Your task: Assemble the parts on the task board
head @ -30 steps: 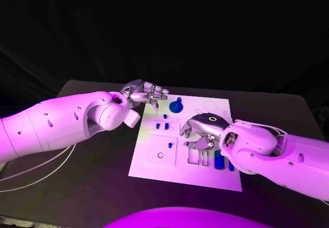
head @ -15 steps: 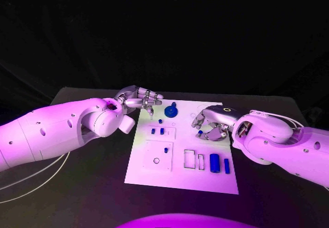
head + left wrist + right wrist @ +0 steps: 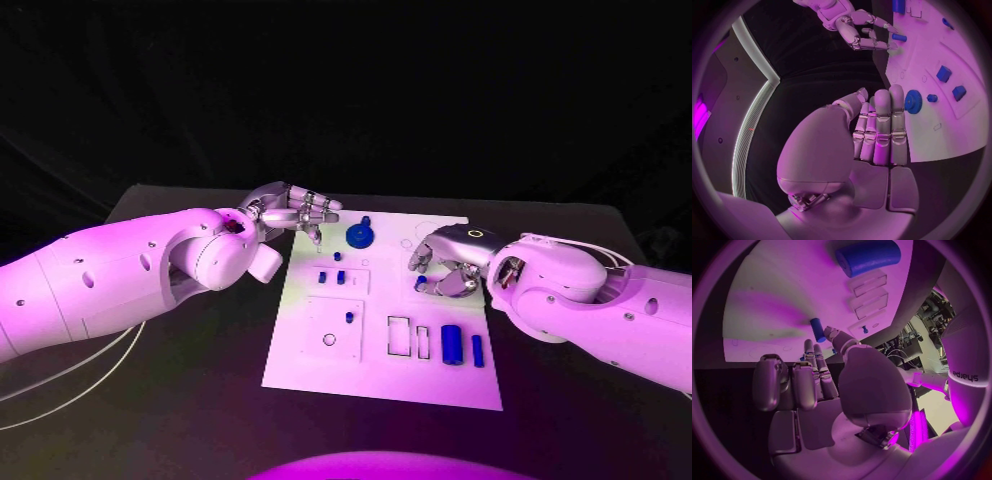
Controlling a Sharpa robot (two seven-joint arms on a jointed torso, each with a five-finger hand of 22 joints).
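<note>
Two hands flank the white task board on the black desk. Right hand: over the board's right edge, fingers curled inward; a short blue peg stands at its fingertips, pointing toward the board, but is not held. Left hand: at the board's far left corner, fingers straight and pressed side by side, holding nothing, just beside the blue gear.

Key relation: the large blue cylinder lies on the board's near right part, on the robot's side of the right hand and well apart from the left; its long axis runs from near to far across the board, parallel to the slim blue bar beside it and to the two empty rectangular slots to its left. Judgement: the right hand is the nearer one for any move involving these pieces.
</note>
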